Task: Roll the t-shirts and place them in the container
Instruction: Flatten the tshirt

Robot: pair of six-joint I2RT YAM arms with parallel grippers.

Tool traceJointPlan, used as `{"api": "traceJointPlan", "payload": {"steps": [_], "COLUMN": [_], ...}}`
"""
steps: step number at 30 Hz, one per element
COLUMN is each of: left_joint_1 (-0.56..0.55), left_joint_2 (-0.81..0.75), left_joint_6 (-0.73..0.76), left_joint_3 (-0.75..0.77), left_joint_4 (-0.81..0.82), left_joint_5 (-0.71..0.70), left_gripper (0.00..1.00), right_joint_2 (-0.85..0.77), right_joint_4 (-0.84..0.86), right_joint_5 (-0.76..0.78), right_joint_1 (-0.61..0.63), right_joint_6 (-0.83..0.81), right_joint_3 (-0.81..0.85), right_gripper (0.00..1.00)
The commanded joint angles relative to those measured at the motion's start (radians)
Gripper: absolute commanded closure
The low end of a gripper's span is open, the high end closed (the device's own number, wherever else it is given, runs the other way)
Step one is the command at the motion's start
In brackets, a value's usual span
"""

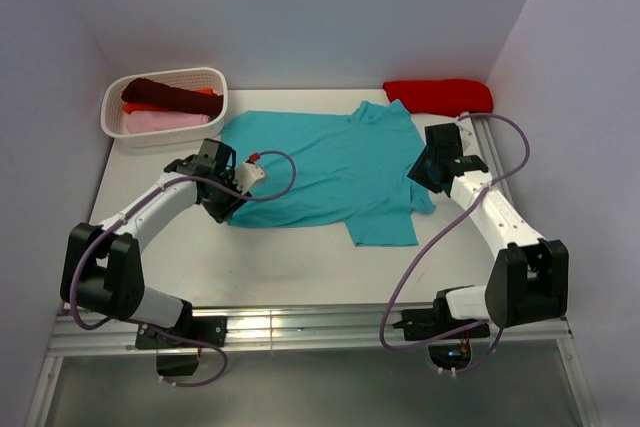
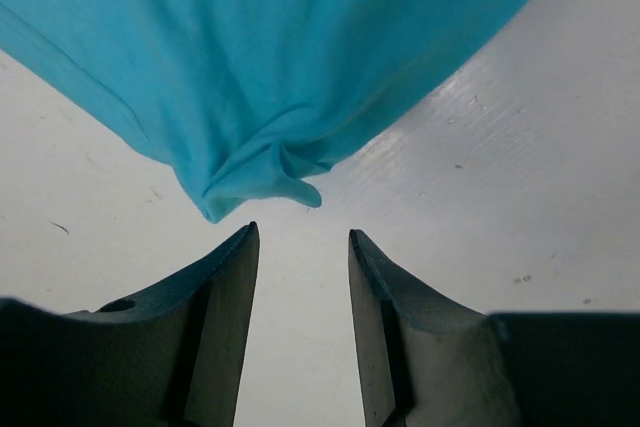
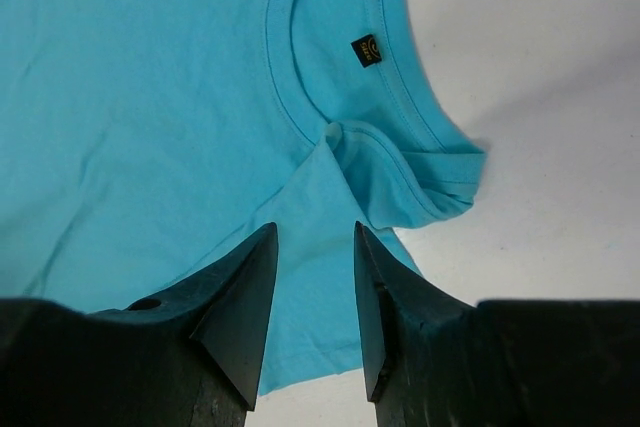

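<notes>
A teal t-shirt [image 1: 325,167] lies spread on the table's middle, neck toward the right. My left gripper [image 1: 232,209] is open and empty, just off the shirt's bunched lower-left corner [image 2: 258,185]. My right gripper [image 1: 420,169] is open and empty over the shirt's right side, fingers straddling the cloth beside the round neck [image 3: 350,137]. A red t-shirt [image 1: 440,95] lies folded at the back right. Maroon, orange and pink t-shirts [image 1: 165,107] lie in the basket.
A white basket [image 1: 214,82] stands at the back left. Walls close the back and right side. Bare white table [image 1: 290,267] lies in front of the shirt. A metal rail runs along the near edge.
</notes>
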Motion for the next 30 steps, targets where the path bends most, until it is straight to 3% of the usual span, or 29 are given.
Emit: {"api": "traceJointPlan", "payload": {"steps": [1, 13, 30], "left_joint_1": [-0.034, -0.157, -0.224], "left_joint_2": [0.006, 0.058, 0.050], "left_joint_6": [-0.072, -0.155, -0.187], "left_joint_3": [-0.034, -0.086, -0.111], "left_joint_4": [0.068, 0.194, 0.191], "left_joint_5": [-0.126, -0.340, -0.388], "left_gripper": [0.54, 0.56, 0.66], "right_joint_2": [-0.053, -0.096, -0.096], "right_joint_4": [0.003, 0.021, 0.032], "right_joint_5": [0.008, 0.000, 0.000], "right_joint_1": [0.007, 0.022, 0.027], "right_joint_6": [0.008, 0.014, 0.010], "right_joint_3": [-0.042, -0.108, -0.146], "right_gripper": [0.56, 0.58, 0.58]}}
